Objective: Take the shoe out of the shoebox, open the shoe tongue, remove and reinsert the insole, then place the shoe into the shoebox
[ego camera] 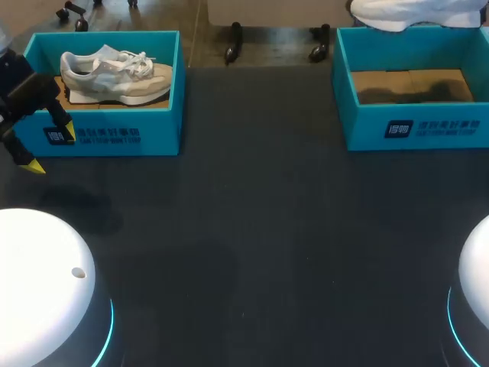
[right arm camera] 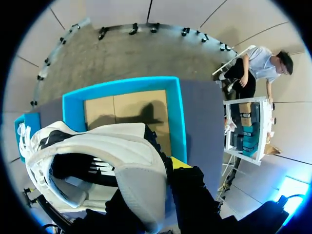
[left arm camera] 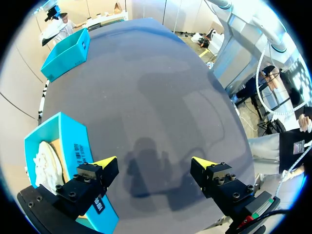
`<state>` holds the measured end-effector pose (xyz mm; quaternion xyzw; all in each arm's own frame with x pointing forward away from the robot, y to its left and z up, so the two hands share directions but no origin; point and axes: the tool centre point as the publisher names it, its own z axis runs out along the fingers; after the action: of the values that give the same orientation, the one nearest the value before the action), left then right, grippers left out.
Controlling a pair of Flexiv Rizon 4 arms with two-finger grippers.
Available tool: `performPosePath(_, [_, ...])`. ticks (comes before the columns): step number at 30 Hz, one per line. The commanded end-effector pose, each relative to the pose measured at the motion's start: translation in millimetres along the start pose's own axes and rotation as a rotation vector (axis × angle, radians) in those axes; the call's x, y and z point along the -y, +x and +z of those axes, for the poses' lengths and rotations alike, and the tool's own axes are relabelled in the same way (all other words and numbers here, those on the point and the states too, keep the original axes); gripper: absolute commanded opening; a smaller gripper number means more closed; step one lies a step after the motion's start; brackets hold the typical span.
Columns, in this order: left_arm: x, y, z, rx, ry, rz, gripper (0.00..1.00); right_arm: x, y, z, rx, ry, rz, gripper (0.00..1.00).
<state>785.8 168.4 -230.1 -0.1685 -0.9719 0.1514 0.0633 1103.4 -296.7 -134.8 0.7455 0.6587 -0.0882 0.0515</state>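
While the right pincer (right arm camera: 163,187) grips the white shoe (right arm camera: 112,151) at its heel end, one yellow tip showing beside the heel and the other finger mostly hidden by the shoe, the shoe hangs above the empty right shoebox (right arm camera: 178,117) without touching it. From the pincer, the box lies below and ahead, its cardboard floor bare. The shoe's long axis runs from the pincer out toward the laces and looks roughly in line with the box's long side, so I judge that lowering it in would need little turning. Whether the insole work is done cannot be told. Only the right arm is near this box. The left pincer (ego camera: 52,147) stands wide open and empty just beside the left shoebox (ego camera: 114,138), where a second shoe (ego camera: 114,76) sits, well apart across the bench (ego camera: 252,229).
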Motion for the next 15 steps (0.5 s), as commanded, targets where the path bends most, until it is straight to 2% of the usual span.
performPosePath(1, [-0.2,0.3,-0.5,-0.002,-0.003,0.0,1.0,14.4,-3.1,12.2,-0.024,-0.063,-0.005,0.0])
performPosePath(3, [-0.2,0.3,-0.5,-0.002,-0.003,0.0,1.0,15.8,-5.1,19.2,-0.007,-0.054,-0.011,0.0])
performPosePath(15, [-0.2,0.3,-0.5,-0.002,-0.003,0.0,1.0,15.8,-5.1,19.2,-0.007,-0.054,-0.011,0.0])
